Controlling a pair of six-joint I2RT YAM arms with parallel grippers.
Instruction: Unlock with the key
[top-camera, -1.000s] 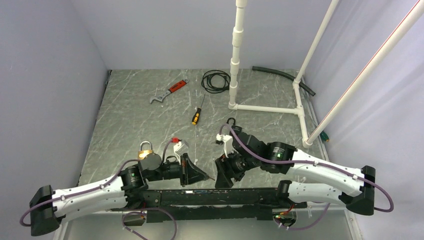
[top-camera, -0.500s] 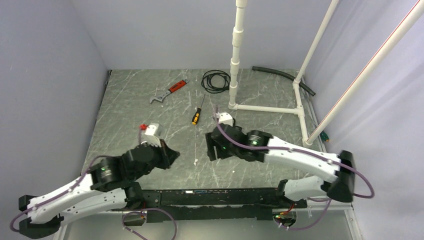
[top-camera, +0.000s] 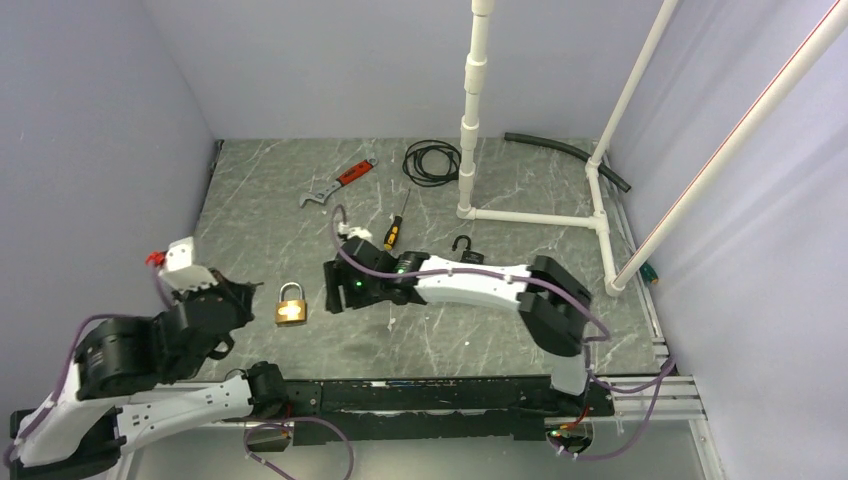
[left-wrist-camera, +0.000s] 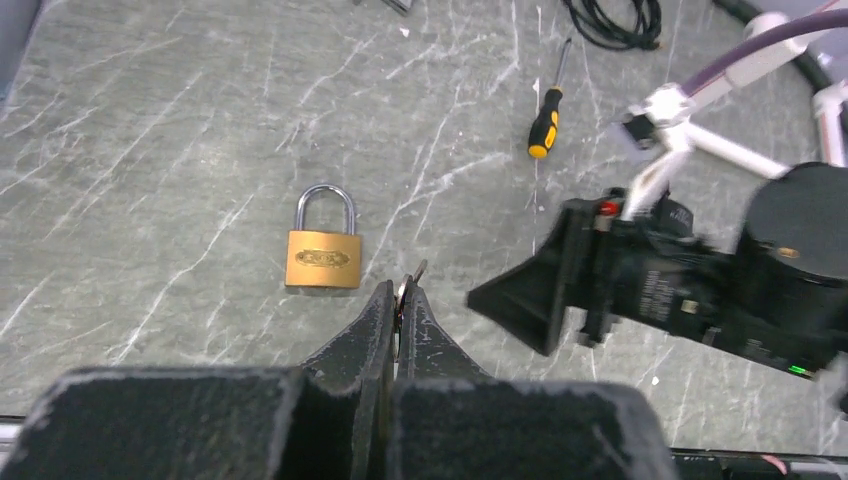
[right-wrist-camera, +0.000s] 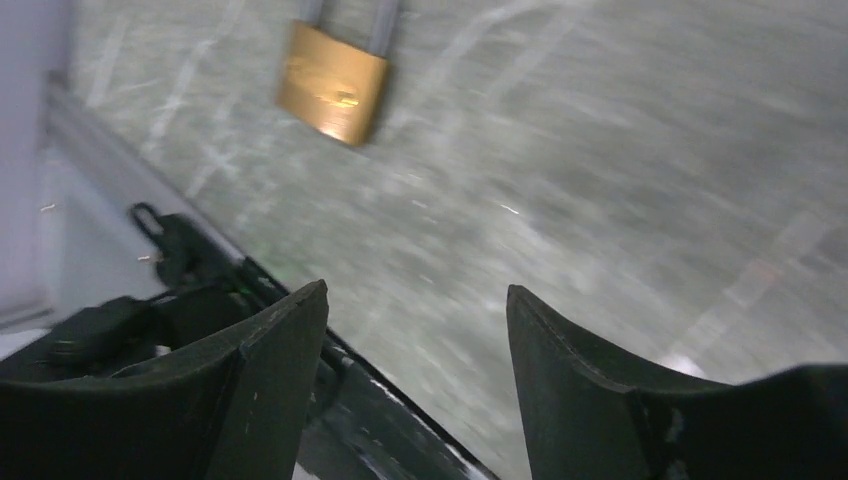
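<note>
**Left pincer clamped on the key, right pincer gaping beside the padlock**

The grey marbled table (top-camera: 260, 200) carries everything. The right arm reaches across it toward the left, and the right pincer (right-wrist-camera: 416, 293) stands wide apart with nothing between its jaws, only bare table below. The left pincer (left-wrist-camera: 398, 292) is pressed fully together, hovering above the table on the near left.

The brass padlock (top-camera: 291, 305) lies flat on the table with its shackle pointing away from the arm bases and seated in the body. From above it sits between the two pincers — the left one just to its left, the right one just to its right. Neither touches it.

The key (left-wrist-camera: 413, 278) is pinched between the left fingers. Only a thin sliver of metal pokes out past their tips, to the left of the padlock and apart from it.

Most of the key is buried in the grip, so its shape cannot be made out. The right wrist view is badly smeared, and the padlock there is cut off at the top edge. In the left wrist view the right pincer is blurred too.
</note>
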